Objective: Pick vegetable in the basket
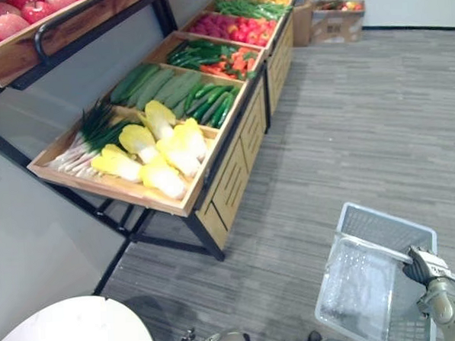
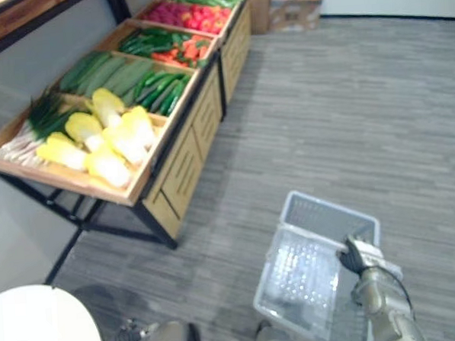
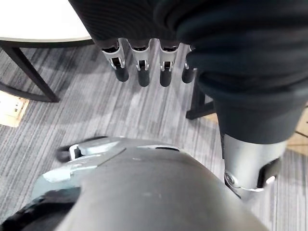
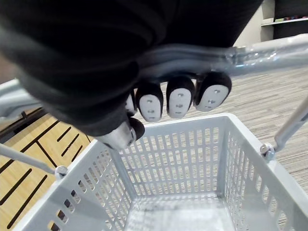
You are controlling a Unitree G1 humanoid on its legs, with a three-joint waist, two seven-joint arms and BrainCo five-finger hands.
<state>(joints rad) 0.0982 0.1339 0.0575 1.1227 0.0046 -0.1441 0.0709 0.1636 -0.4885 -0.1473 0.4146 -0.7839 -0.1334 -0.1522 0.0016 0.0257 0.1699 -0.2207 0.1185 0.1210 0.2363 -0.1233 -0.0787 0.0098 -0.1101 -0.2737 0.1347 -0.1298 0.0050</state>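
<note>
The cucumbers (image 1: 156,86) lie in the wooden stand (image 1: 232,182) at far left, their long axes running along it, near to far. They are well apart from the empty basket (image 1: 383,227) at near right. The right hand (image 4: 178,98) is clenched round its handle (image 4: 269,50), and the left hand (image 3: 143,67) hangs slack. I'd guess a cucumber dropped crosswise could catch the rim or tip the hanging basket.

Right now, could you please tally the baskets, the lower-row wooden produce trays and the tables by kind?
Grey mesh basket, its handle held in the right hand: 1
Lower-row wooden produce trays: 5
Round white table: 1
Total: 7
</note>
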